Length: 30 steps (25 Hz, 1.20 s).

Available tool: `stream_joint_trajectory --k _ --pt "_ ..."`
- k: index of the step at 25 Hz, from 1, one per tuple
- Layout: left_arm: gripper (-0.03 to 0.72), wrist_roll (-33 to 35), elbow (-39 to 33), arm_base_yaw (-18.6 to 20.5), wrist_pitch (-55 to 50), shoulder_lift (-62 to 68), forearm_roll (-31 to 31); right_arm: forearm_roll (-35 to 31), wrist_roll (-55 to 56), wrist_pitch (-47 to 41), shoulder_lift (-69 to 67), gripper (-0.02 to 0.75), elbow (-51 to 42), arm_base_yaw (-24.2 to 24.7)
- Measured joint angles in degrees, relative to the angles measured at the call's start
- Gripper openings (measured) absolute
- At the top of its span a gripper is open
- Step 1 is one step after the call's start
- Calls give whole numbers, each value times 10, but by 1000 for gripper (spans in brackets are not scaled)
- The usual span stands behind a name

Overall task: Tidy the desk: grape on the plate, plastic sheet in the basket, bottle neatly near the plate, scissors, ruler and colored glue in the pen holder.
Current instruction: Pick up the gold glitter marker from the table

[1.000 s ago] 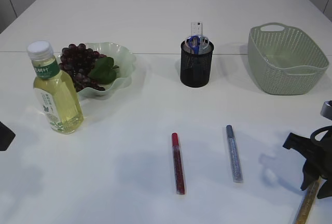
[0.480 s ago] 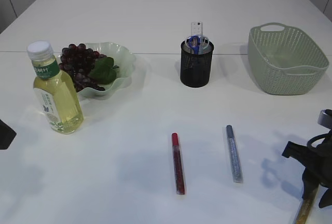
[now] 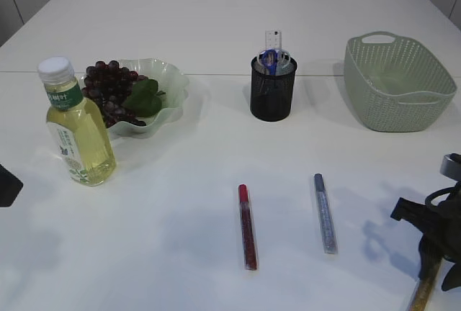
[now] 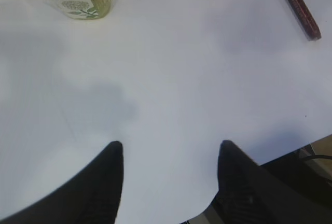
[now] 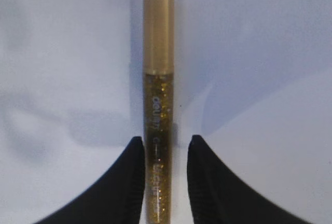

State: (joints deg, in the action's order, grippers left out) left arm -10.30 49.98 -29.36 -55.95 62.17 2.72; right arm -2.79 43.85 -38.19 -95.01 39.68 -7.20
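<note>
The gold glitter glue tube (image 5: 158, 105) lay straight between the two fingers of the right pincer (image 5: 164, 156), its long axis running in line with the pincer's reach, cap end pointing away from the wrist. In the right wrist view the fingers flanked the glitter-filled barrel at its lower part, close on both sides; whether the pads were already pressing the tube or only just beside it I could not tell, so the grip looked narrowed around the tube rather than plainly clamped. The tube lay flat on the white worktop (image 3: 180, 253), not lifted.

Taking the black mesh pen holder (image 3: 273, 89) as landmark, the gold tube (image 3: 423, 286) sat well in front of it and far to its right, at the worktop's near right corner, under the right pincer (image 3: 436, 253). The grey glue tube (image 3: 325, 214) and the red glue tube (image 3: 247, 226) lay in front of the holder, nearer to it than the gold one. The right arm was clearly the nearer one; the left pincer (image 4: 168, 177) hung spread and empty over bare worktop, on the far left of the holder, near the bottle of yellow-green drink (image 3: 75, 124).

The gold tube was slim and clear-walled, packed with gold glitter, with a matte gold cap and small pale lettering along the barrel. It looked light and smooth, so I judged a firm pinch would be needed before lifting it toward the holder.
</note>
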Motion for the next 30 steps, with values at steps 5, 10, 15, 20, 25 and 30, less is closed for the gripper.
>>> stream_joint_trajectory --k 5,10,15,20,25,30 --pt "425 0 0 0 0 0 0 -19 -13 0 -18 240 9 0" --pt "425 0 0 0 0 0 0 -25 -17 -1 -28 240 19 0" --pt "425 0 0 0 0 0 0 -25 -19 -16 -36 240 21 0" --pt "425 0 0 0 1 0 0 -25 -23 -18 -43 240 23 0" --pt "425 0 0 0 1 0 0 -25 -28 -18 -48 239 23 0" --pt "425 0 0 0 1 0 0 -25 -30 -18 -48 221 23 0"
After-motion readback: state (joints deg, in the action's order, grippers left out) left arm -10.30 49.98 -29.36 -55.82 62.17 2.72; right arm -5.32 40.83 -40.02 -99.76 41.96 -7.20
